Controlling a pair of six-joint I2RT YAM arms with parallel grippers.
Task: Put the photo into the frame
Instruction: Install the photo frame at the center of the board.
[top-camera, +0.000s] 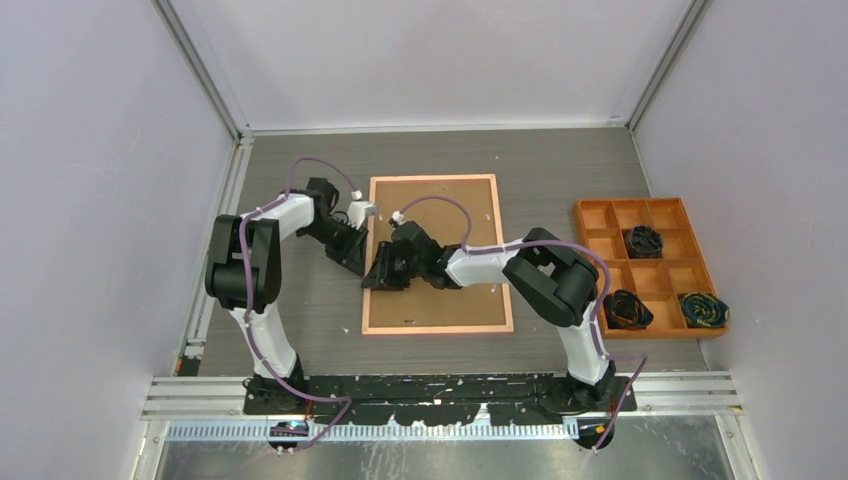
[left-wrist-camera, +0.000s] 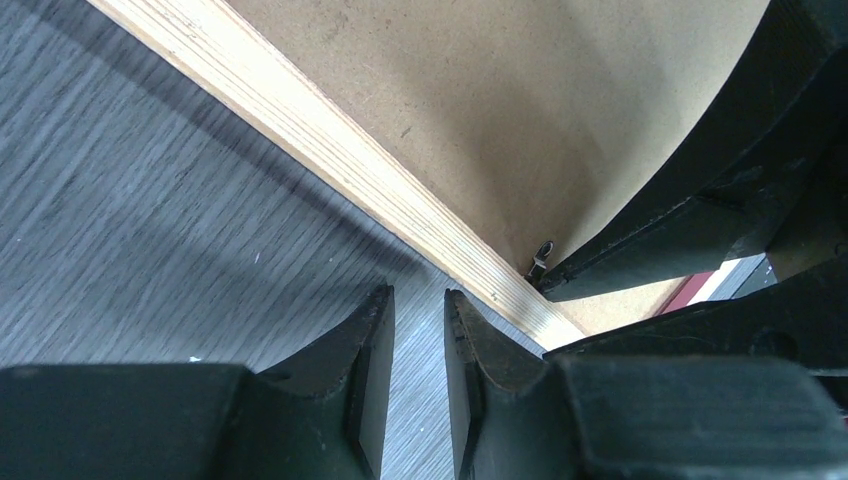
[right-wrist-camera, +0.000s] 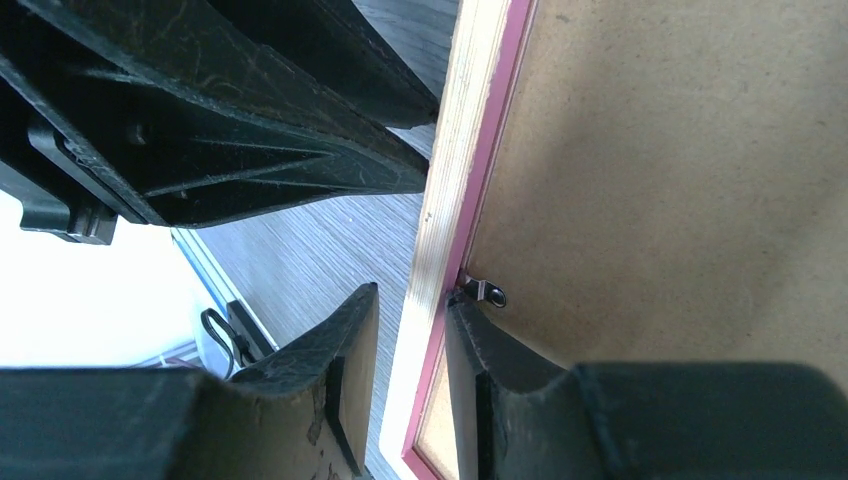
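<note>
Worktop: grey wood-grain surface, enclosed by pale lilac walls.
Board: plain brown, rectangular, flat at the worktop's centre; small dark metal clip at its 9 o'clock edge.
Tray: orange, many compartments, at 3 o'clock on the worktop, well apart from the board.
Tray contents: black bundle in a middle compartment; black bundle at 7 o'clock; dark blue-and-yellow bundle at 5 o'clock.
Rails: silver metal, along the 6 o'clock edge.
</note>
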